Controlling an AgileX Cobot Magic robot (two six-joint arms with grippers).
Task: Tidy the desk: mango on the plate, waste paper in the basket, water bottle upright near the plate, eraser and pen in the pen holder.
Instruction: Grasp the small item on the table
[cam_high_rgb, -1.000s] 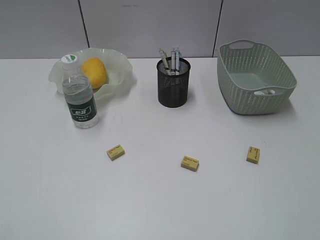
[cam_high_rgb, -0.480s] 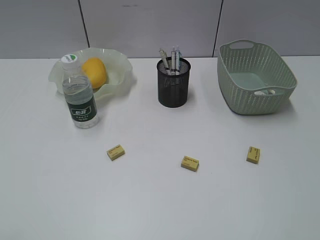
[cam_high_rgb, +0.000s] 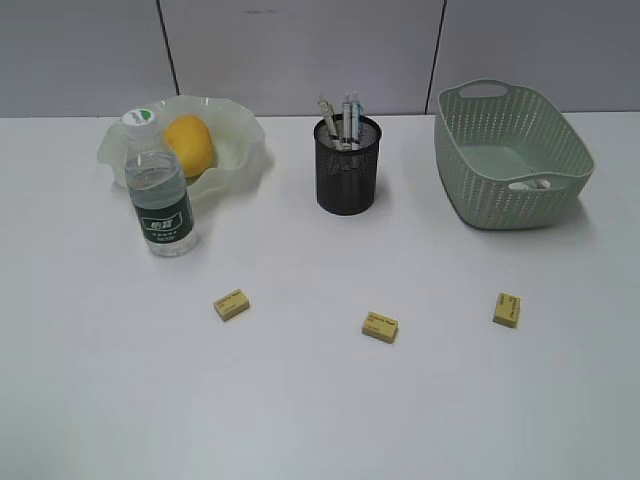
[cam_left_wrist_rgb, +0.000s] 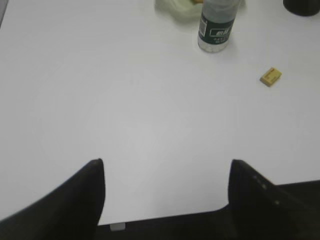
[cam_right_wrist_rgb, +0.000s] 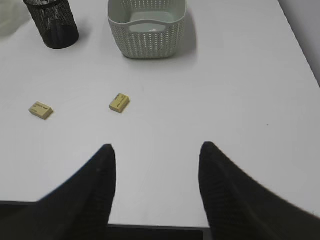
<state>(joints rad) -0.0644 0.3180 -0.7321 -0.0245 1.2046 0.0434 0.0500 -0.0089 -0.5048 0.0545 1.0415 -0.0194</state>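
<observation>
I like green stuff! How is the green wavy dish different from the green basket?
The plate has a smooth, see-through wall and a wavy rim; the basket has woven-pattern sides, cut-out handles and a boxier shape. The plate holds the mango; the basket looks nearly empty, with something white just visible through one handle. The plate is shallower than the basket. Both are pale green.

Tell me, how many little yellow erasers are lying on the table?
3. The left eraser lies below the water bottle, the middle eraser below the pen holder, the right eraser below the basket. The holder could hide more.

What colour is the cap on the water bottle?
White, with a small green mark. The water bottle's cap shows best in the exterior view.
</observation>
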